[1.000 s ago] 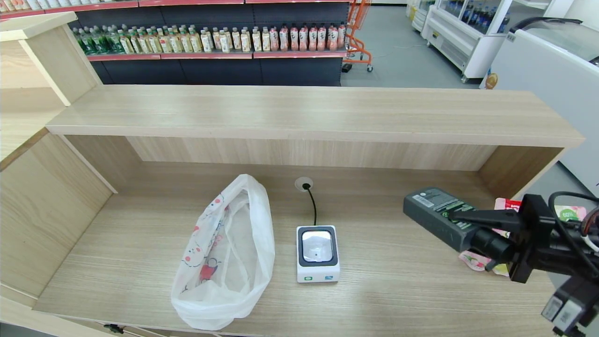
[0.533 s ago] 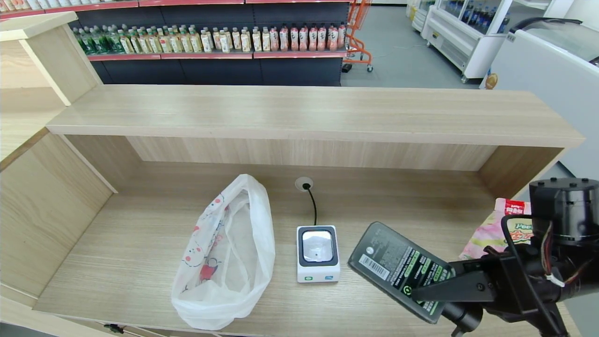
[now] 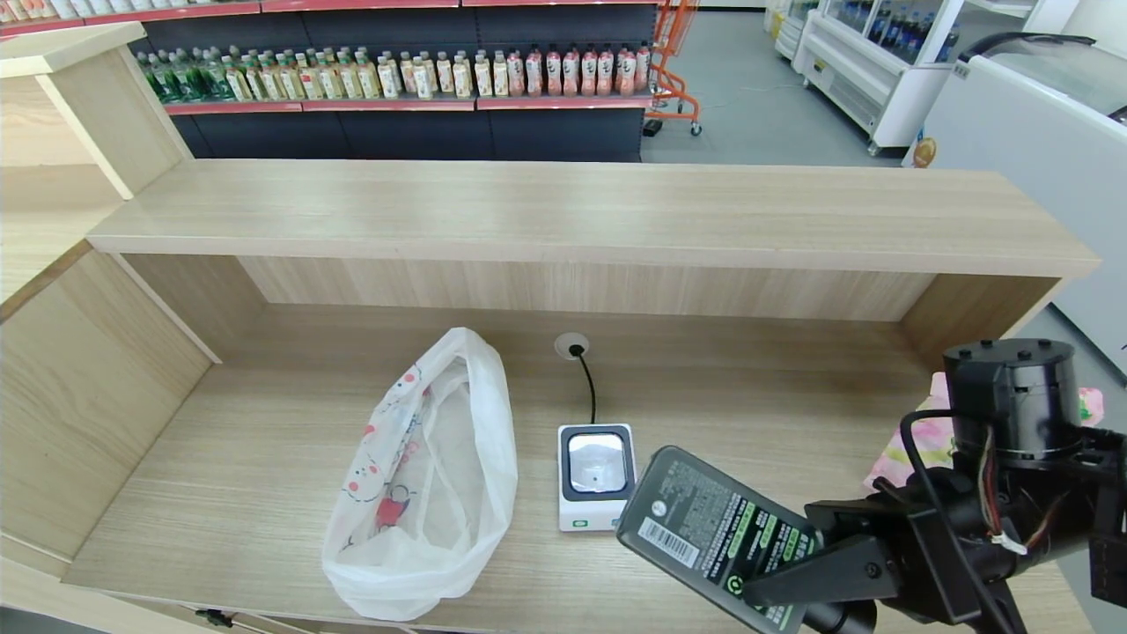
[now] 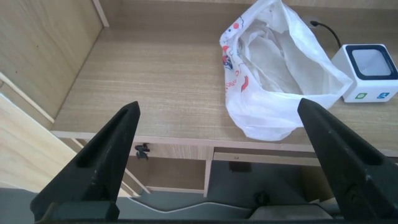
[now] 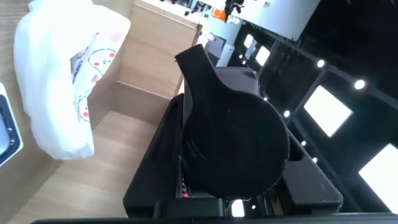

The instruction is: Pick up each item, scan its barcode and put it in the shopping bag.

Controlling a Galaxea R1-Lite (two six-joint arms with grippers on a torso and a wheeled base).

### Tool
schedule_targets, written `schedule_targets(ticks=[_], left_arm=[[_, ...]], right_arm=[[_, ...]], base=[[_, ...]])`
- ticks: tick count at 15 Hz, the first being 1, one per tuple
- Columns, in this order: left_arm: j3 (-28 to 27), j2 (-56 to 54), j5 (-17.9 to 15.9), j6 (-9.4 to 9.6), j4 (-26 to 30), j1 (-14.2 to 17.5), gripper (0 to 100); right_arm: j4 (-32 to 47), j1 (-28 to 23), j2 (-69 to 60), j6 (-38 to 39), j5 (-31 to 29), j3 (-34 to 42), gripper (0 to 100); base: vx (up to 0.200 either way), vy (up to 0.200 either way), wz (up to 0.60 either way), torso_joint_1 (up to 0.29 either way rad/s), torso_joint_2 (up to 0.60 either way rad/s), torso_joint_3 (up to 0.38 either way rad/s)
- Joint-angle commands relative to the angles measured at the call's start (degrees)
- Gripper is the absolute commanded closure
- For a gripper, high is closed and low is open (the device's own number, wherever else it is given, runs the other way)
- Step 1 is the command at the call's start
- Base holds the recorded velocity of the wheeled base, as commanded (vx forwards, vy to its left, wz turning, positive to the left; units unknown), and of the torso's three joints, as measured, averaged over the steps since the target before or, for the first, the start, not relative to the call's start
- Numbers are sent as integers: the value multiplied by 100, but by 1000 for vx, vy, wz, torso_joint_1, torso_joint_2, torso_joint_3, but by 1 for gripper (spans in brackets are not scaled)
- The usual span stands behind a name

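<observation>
The right hand (image 3: 759, 585) is clamped on one end of a dark flat pack (image 3: 704, 527), holding it in the air just beside the scanner (image 3: 597, 475). The far end of the pack overlaps the scanner's near corner. The pack looks stiff and fairly light, with a smooth skin that could slip, so an end grip that leaves the barcode (image 3: 669, 541) bare seems right. That barcode faces up, away from the scanner window, so I reckon it needs turning over. The left hand (image 4: 219, 112) hangs with its fingers wide apart by the counter's (image 3: 220, 475) near edge, close to the shopping bag (image 3: 423, 475). The bag lies limp with its mouth gaping. The scanner's cable (image 3: 588, 387) runs back behind it, and pink packets (image 3: 924, 436) lie behind the right arm.
</observation>
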Motion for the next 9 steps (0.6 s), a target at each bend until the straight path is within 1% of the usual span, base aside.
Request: schedule_targets(ticks=[1, 6, 8, 9], left_arm=[[0, 1, 0, 0, -2, 1, 0], [0, 1, 0, 0, -2, 1, 0], [0, 1, 0, 0, -2, 1, 0], [0, 1, 0, 0, -2, 1, 0]], right_arm=[[-10, 77, 62, -35, -1, -75, 100], [-1, 94, 167, -158, -1, -66, 100], [-10, 261, 475, -167, 202, -75, 100], [-10, 314, 501, -167, 210, -84, 100]], base=[[0, 0, 0, 0, 0, 0], [0, 0, 0, 0, 0, 0], [0, 0, 0, 0, 0, 0], [0, 0, 0, 0, 0, 0]])
